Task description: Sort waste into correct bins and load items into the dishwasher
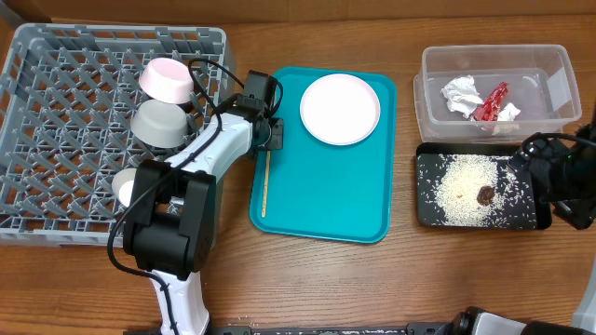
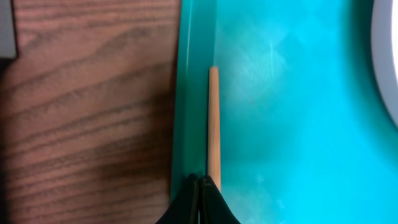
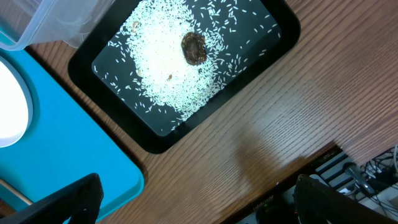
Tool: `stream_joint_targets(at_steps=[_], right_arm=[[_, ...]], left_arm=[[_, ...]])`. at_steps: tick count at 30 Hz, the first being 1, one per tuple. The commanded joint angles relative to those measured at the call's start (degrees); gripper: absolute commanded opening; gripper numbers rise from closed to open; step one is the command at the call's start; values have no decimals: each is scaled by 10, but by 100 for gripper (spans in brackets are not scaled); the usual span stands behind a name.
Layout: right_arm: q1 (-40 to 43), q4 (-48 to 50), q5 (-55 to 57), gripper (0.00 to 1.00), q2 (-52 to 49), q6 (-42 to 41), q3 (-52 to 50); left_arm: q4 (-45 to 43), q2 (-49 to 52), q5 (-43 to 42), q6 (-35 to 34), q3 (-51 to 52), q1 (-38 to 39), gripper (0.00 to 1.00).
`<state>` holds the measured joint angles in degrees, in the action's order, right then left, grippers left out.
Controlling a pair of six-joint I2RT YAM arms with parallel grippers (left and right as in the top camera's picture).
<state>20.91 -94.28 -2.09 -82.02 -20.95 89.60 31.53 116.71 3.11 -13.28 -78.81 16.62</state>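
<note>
The grey dish rack (image 1: 56, 140) holds a small pink bowl (image 1: 168, 81), a grey metal bowl (image 1: 160, 123) and a small white cup (image 1: 126, 186). The white plate (image 1: 340, 109) and the thin wooden stick (image 1: 266, 184) lie on the teal tray (image 1: 326, 205). My left gripper (image 2: 202, 182) is shut, its tips at the stick (image 2: 213, 118) by the tray's left rim. The clear tub (image 1: 549, 93) holds tissue (image 1: 463, 95) and a red wrapper (image 1: 491, 102). The black tray (image 3: 155, 140) holds rice grains (image 3: 161, 68) and a brown lump (image 3: 194, 48). My right gripper (image 3: 205, 205) is open and empty above the table.
The right arm (image 1: 563, 177) hangs over the black tray's right end (image 1: 433, 214). The plate's rim shows at the right edge of the left wrist view (image 2: 388, 62). Cables and dark gear lie past the table's edge (image 3: 348, 168).
</note>
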Motion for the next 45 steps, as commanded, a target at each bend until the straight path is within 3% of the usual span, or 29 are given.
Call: stream_joint_targets(at_steps=[1, 8, 23, 28, 33, 39, 45], right_arm=[[-2, 1, 5, 100, 3, 1, 4], [-2, 1, 5, 100, 3, 1, 4], [-2, 1, 5, 100, 3, 1, 4], [-2, 1, 5, 100, 3, 1, 4], [-2, 3, 5, 100, 3, 1, 4], [-2, 5, 5, 100, 3, 1, 4], [-2, 4, 5, 100, 3, 1, 4]], left_arm=[[14, 10, 20, 8, -1, -15, 4], [49, 10, 60, -40, -1, -21, 4], [95, -16, 45, -43, -36, -21, 4], [177, -56, 97, -66, -81, -25, 4], [259, -54, 93, -127, -79, -37, 4], [318, -43, 74, -127, -73, -36, 4], [303, -42, 74, -127, -24, -31, 5]])
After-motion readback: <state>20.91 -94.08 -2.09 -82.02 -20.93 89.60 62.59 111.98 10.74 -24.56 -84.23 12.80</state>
